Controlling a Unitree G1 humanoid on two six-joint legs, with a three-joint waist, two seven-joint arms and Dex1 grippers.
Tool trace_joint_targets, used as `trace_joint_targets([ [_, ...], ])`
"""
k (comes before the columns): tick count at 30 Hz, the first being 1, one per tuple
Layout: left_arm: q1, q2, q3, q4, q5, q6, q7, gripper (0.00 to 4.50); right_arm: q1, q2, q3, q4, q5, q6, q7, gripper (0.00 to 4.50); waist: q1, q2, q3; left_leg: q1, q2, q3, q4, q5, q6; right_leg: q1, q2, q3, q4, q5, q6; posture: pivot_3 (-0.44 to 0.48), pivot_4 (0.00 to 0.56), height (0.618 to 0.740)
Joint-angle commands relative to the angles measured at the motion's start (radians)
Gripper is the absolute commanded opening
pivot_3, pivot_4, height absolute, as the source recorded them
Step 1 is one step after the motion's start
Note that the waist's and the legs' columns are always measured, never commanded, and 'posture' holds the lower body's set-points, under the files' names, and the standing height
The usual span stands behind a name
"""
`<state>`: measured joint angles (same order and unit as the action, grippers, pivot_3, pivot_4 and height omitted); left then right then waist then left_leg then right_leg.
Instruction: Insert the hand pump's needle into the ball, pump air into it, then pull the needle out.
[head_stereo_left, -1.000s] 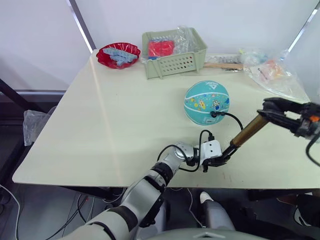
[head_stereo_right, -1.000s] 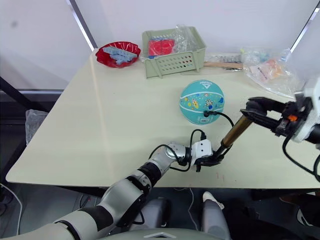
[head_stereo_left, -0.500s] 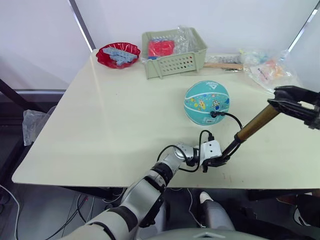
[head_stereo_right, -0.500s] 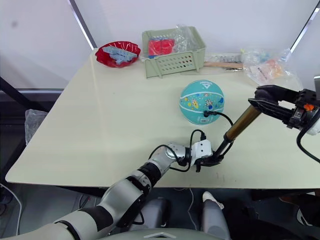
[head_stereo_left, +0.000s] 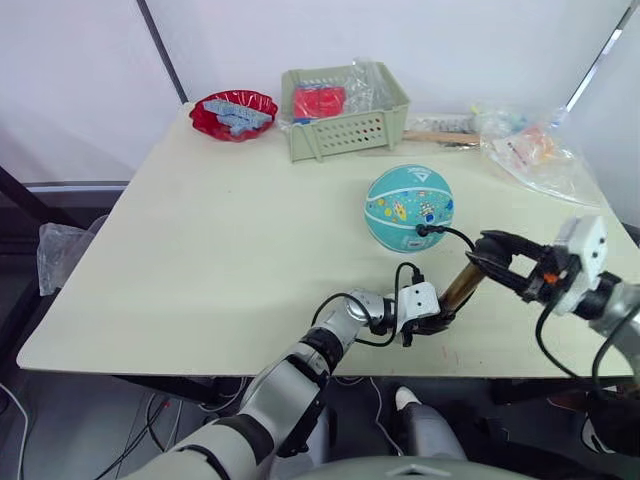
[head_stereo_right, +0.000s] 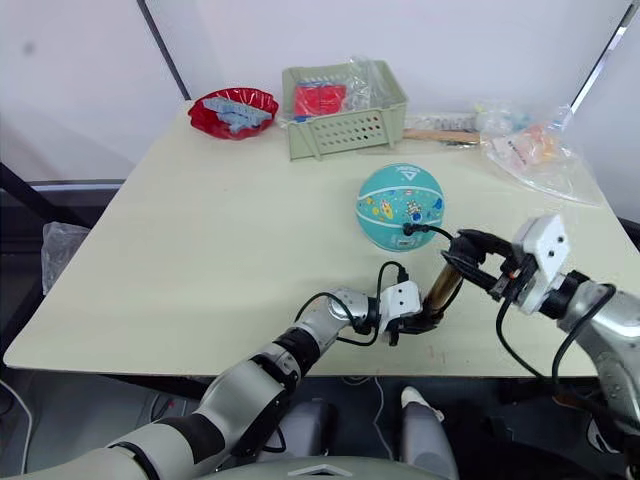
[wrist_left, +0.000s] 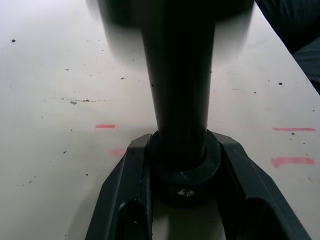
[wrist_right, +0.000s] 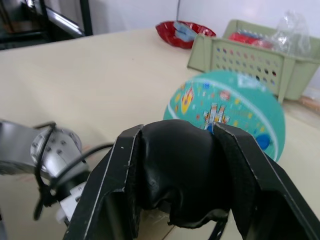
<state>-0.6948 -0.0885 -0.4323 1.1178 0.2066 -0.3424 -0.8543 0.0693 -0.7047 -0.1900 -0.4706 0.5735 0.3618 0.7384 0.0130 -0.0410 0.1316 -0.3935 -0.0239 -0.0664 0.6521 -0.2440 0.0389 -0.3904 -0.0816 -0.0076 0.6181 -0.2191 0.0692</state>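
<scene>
The teal ball (head_stereo_left: 408, 207) rests on the table's right half. The hand pump (head_stereo_left: 461, 283) leans up to the right just in front of it. Its thin black hose (head_stereo_left: 452, 235) arcs to the ball's near side, and the needle is hidden where the hose meets the ball. My left gripper (head_stereo_left: 436, 321) is shut on the pump's black lower end (wrist_left: 182, 170) on the tabletop. My right gripper (head_stereo_left: 493, 264) is shut on the black T-handle (wrist_right: 180, 170), held close to the top of the short visible bronze barrel.
A green basket (head_stereo_left: 346, 108) with red and clear-wrapped items and a red bowl (head_stereo_left: 236, 110) stand at the table's far edge. Clear plastic bags (head_stereo_left: 535, 148) lie at the far right. The beige table (head_stereo_left: 230, 250) stretches to the left of the ball.
My right gripper drew the handle out up to the right, then pushed it back down toward the barrel, so much less bronze shows. The left gripper and ball stayed put.
</scene>
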Motion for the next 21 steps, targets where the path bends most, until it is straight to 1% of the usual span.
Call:
trace_joint_targets([
  [1,0.046,0.037,-0.036,0.105,0.069,0.073,-0.003,1.19,0.054,0.012,0.066,0.096,-0.122,-0.048,0.0,1.68,0.0,0.001,0.0,0.0,0.0,0.0,0.0,-0.002,-0.003,0.0,0.0,0.0,0.0,0.0,0.0,0.0,0.15,0.737],
  [5,0.043,0.037,-0.036,0.106,0.069,0.073,-0.003,1.19,0.049,0.016,0.008,0.073,-0.077,-0.064,0.006,1.68,0.001,0.003,0.0,0.0,0.0,0.0,0.0,-0.001,-0.002,0.0,0.001,0.0,0.0,0.0,0.0,0.0,0.15,0.737],
  [9,0.041,0.036,-0.037,0.107,0.071,0.073,-0.002,1.19,0.021,-0.011,-0.064,0.049,-0.004,-0.034,0.027,1.68,0.002,0.004,0.001,-0.001,-0.001,0.0,0.0,-0.001,-0.002,0.0,0.001,0.0,0.0,0.0,0.0,0.0,0.15,0.737],
  [12,0.041,0.035,-0.037,0.108,0.07,0.073,-0.004,1.19,-0.016,-0.065,-0.165,0.015,0.113,0.04,0.045,1.68,0.003,0.009,0.005,-0.002,-0.001,0.0,0.001,0.001,0.001,0.0,0.0,0.0,0.0,0.0,0.0,0.0,0.15,0.737],
  [17,0.041,0.035,-0.037,0.108,0.07,0.073,-0.007,1.19,-0.099,-0.194,-0.321,0.0,0.295,0.191,0.058,1.68,0.005,0.014,0.01,-0.004,-0.003,0.0,0.0,0.001,0.001,-0.001,-0.001,-0.001,0.0,0.0,0.0,0.0,0.15,0.737],
  [21,0.041,0.035,-0.037,0.108,0.07,0.072,-0.009,1.19,-0.154,-0.258,-0.387,0.006,0.372,0.269,0.046,1.68,0.007,0.014,0.012,-0.005,-0.003,0.0,0.0,0.001,0.001,-0.002,-0.001,-0.001,0.0,0.0,0.0,0.0,0.15,0.737],
])
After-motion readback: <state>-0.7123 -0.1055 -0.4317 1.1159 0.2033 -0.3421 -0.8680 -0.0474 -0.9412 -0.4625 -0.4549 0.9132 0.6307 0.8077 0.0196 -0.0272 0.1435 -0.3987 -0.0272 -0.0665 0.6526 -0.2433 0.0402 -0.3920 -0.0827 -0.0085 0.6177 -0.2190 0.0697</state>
